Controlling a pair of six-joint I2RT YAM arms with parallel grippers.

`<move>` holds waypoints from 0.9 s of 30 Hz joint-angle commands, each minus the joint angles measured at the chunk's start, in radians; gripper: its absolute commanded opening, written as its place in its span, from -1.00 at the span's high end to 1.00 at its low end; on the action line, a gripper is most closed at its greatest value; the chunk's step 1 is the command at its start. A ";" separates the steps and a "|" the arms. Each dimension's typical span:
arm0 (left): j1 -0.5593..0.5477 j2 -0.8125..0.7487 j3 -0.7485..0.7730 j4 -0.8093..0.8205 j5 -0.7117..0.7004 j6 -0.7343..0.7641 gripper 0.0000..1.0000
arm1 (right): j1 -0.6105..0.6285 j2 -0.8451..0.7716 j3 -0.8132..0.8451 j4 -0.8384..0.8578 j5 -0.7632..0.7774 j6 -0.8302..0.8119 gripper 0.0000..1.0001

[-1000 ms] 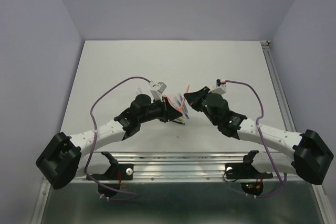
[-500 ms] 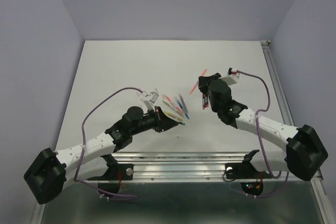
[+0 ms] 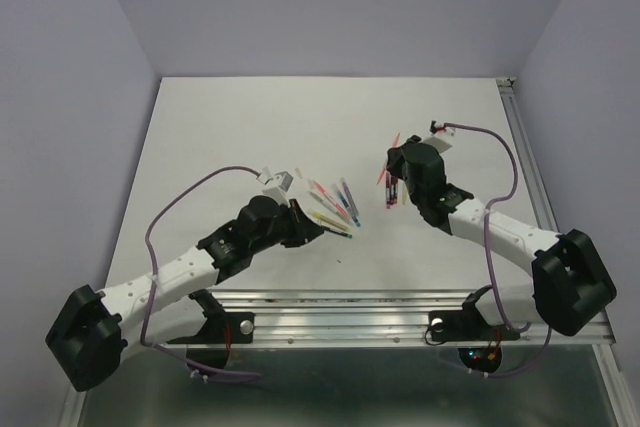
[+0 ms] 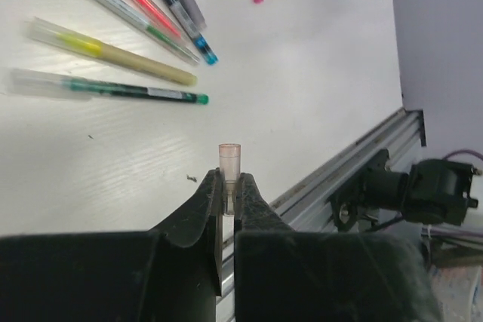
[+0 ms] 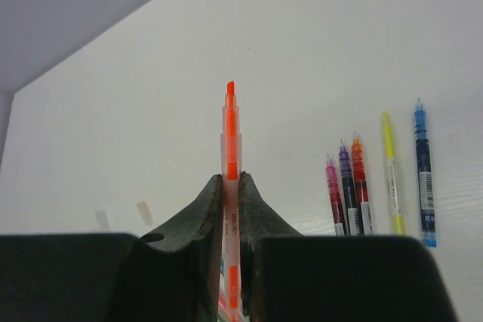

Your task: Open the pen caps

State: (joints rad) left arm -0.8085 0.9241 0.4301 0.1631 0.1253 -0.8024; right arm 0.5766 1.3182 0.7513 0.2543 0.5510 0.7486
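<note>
Top view: left gripper (image 3: 312,229) and right gripper (image 3: 391,175) sit well apart, loose pens (image 3: 335,203) on the table (image 3: 220,127) between them.
Left wrist: jaws clenched on a pen cap (image 4: 229,157), which stands up just past them.
Right wrist: clamped tight on an orange pen (image 5: 231,130), its tip reaching well beyond the jaws.

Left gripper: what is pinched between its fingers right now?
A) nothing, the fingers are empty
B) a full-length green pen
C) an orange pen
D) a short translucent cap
D. In the left wrist view the left gripper is closed on a short pale pen cap that sticks up past the fingertips. The orange pen is in the right gripper.
</note>
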 commanded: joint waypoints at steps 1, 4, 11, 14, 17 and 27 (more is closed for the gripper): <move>0.070 0.070 0.134 -0.115 -0.104 0.054 1.00 | -0.004 0.045 0.069 -0.062 -0.144 -0.214 0.99; 0.163 0.163 0.173 -0.132 -0.092 0.087 1.00 | -0.004 0.124 0.115 -0.144 -0.183 -0.270 0.99; 0.275 0.350 0.298 -0.197 -0.118 0.173 1.00 | -0.006 0.249 0.169 -0.219 -0.211 -0.325 0.99; 0.302 0.418 0.338 -0.209 -0.156 0.196 1.00 | -0.004 0.286 0.183 -0.240 -0.201 -0.334 0.98; 0.325 0.475 0.372 -0.215 -0.174 0.207 1.00 | -0.004 0.315 0.192 -0.250 -0.201 -0.347 0.95; 0.344 0.639 0.510 -0.304 -0.266 0.215 1.00 | -0.004 0.391 0.220 -0.306 -0.161 -0.330 0.82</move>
State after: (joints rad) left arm -0.4690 1.5517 0.8700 -0.0883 -0.0647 -0.6098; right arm 0.5758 1.6936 0.9157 -0.0250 0.3542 0.4217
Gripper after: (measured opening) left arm 0.137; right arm 0.135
